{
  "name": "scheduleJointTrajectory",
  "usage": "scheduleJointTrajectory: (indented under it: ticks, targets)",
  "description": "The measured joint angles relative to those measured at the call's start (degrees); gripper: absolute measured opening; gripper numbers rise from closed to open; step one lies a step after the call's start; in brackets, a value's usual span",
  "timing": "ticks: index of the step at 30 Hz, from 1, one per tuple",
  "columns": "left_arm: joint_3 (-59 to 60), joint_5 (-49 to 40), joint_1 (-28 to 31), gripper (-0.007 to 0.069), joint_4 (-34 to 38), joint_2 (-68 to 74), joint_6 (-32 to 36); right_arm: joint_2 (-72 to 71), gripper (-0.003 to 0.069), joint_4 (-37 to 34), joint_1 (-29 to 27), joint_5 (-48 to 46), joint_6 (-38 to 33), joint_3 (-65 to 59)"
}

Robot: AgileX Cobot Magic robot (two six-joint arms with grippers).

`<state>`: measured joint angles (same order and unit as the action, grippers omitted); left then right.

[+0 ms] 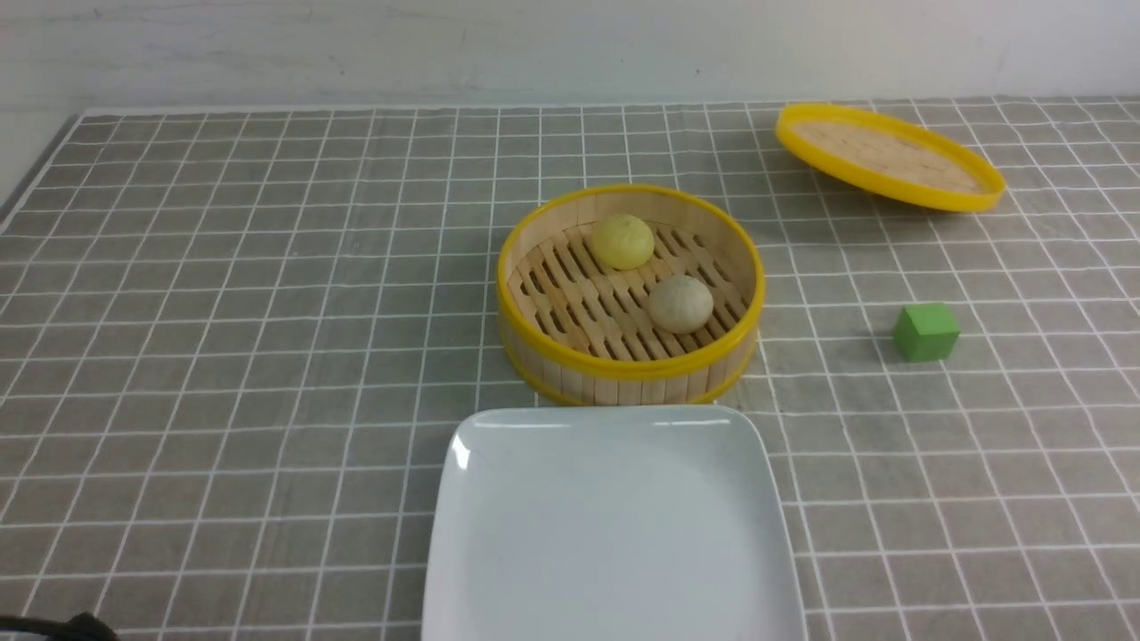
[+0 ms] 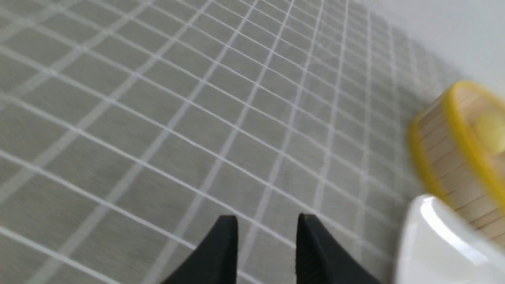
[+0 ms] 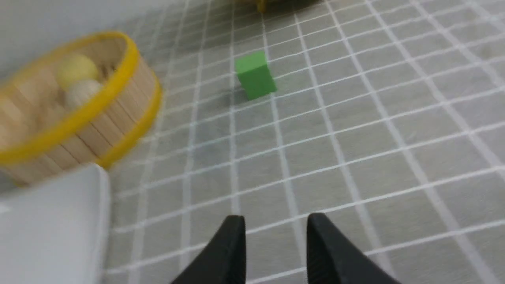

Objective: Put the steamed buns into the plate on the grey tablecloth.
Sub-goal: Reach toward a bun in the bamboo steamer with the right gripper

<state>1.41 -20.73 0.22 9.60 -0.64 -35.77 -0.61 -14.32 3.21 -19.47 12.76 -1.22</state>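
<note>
Since the steamed buns (image 1: 622, 241) look soft and light, gentle side pinch | left pincer (image 2: 268, 217) released | right pincer (image 3: 276, 217) released

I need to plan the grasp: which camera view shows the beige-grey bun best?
The front view: the beige-grey bun lies sharp and whole in the steamer. The right wrist view shows it blurred, from the side. The left wrist view does not show it.

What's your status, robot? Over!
Left tool open, empty. Right tool open, empty. Yellow bun and beige bun in bamboo steamer, plate bare. Lid off, path clear.
</note>
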Motion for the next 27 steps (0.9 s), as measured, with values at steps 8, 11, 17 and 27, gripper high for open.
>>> scheduleJointTrajectory:
  ticks: [8, 11, 17, 27]
  targets:
    - [0.19, 0.91, 0.00, 0.0241, 16.07, 0.00, -17.22, 0.00, 0.0239, -17.97, 0.00, 1.18, 10.40, -0.15]
    - [0.19, 2.04, 0.00, 0.0239, 16.41, 0.00, -17.66, 0.00, 0.0235, -19.45, 0.00, 1.47, 10.47, -0.15]
    - [-7.89, 0.47, 0.00, 0.0142, 16.29, 0.00, -4.22, 1.56, 0.0128, -14.44, 0.00, 2.07, 5.18, 9.46]
    - [-35.67, -32.87, 0.00, 0.0002, 12.39, 30.06, 23.18, 37.96, -0.0008, 5.37, 0.40, -24.92, -2.23, 37.96]
